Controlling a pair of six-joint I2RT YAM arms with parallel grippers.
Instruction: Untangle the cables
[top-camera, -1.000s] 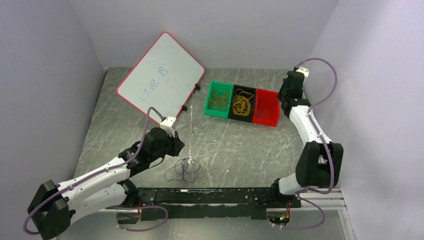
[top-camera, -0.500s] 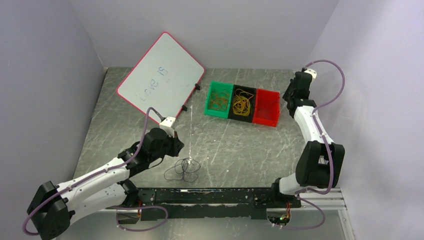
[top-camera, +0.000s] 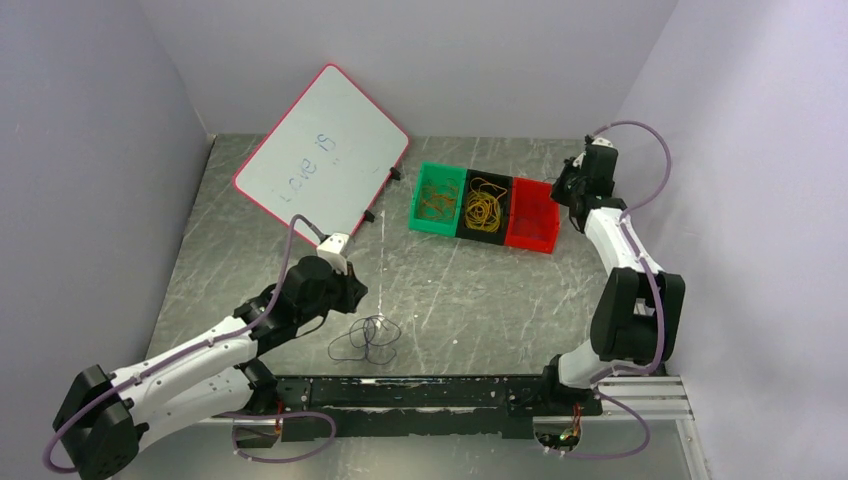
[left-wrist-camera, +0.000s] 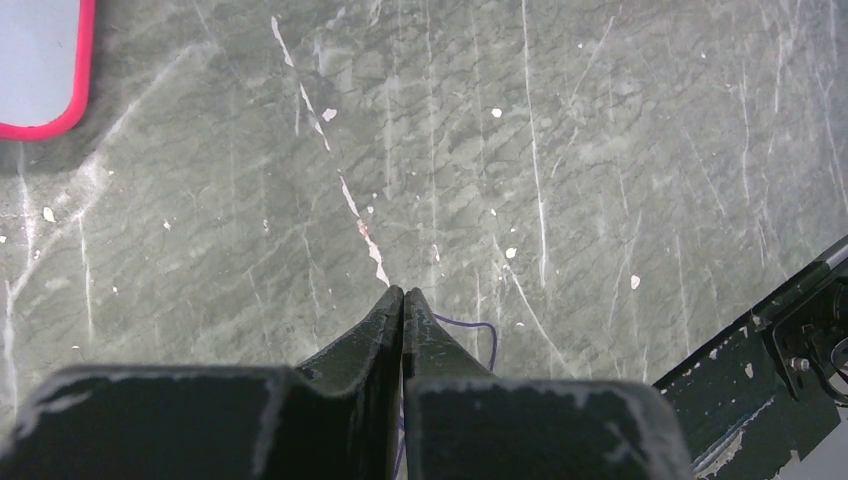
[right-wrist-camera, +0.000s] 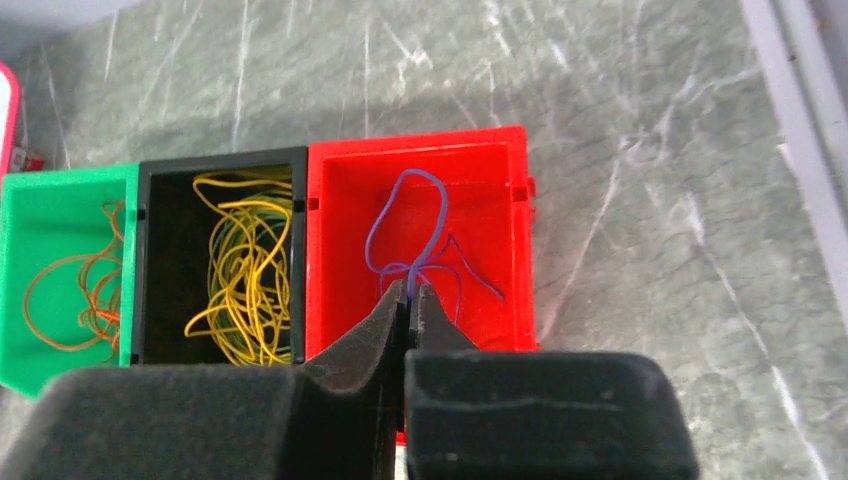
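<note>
The right claw (right-wrist-camera: 410, 290), clamped on a purple cable (right-wrist-camera: 415, 173) over the red bin (right-wrist-camera: 420, 142), could drag it back out if it snags, while the left claw (left-wrist-camera: 402, 292) sits pinched together beside the near tangle (top-camera: 367, 338).

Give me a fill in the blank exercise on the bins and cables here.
The yellow cables lie in the middle bin, coloured ____. The orange cables lie in an end bin, coloured ____. The shut right pincer pinches a purple cable over the other end bin, coloured ____.
Missing words: black, green, red.
</note>
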